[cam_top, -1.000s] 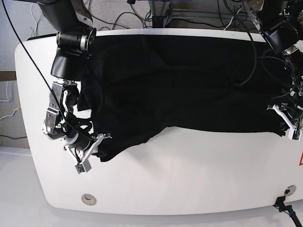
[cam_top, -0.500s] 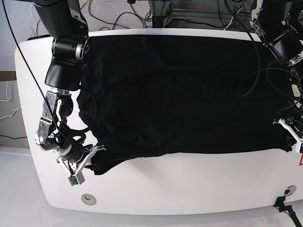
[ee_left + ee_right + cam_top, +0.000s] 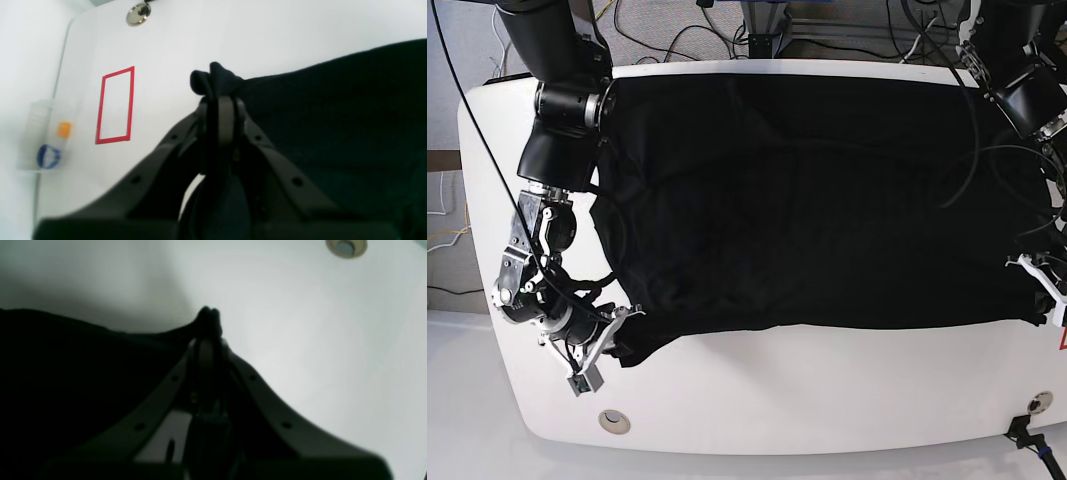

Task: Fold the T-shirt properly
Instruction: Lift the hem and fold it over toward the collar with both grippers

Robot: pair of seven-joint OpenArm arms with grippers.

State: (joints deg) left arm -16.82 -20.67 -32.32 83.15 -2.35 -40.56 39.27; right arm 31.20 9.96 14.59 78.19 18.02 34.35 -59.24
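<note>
The black T-shirt [image 3: 827, 200] lay spread, unfolded, across the white surface [image 3: 827, 400], each near corner pinched in a closed tool, right [image 3: 617, 330] and left [image 3: 1039, 295]; folding seemed barely begun.

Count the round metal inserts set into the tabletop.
2: one metal insert near the front edge at the base view's left, another metal insert at the front right corner. The T-shirt may hide others.

white table [image 3: 827, 400] with rounded corners, glossy top. round metal fitting [image 3: 613, 421] set near front edge; second round fitting [image 3: 1037, 403] at opposite front corner, black cable [image 3: 1027, 440] leading off it. red tape rectangle [image 3: 115, 106] marked on surface. clear bottle [image 3: 45, 135], orange and blue label, blurred, beside table edge. tangled cables [image 3: 677, 30] behind the table.
</note>
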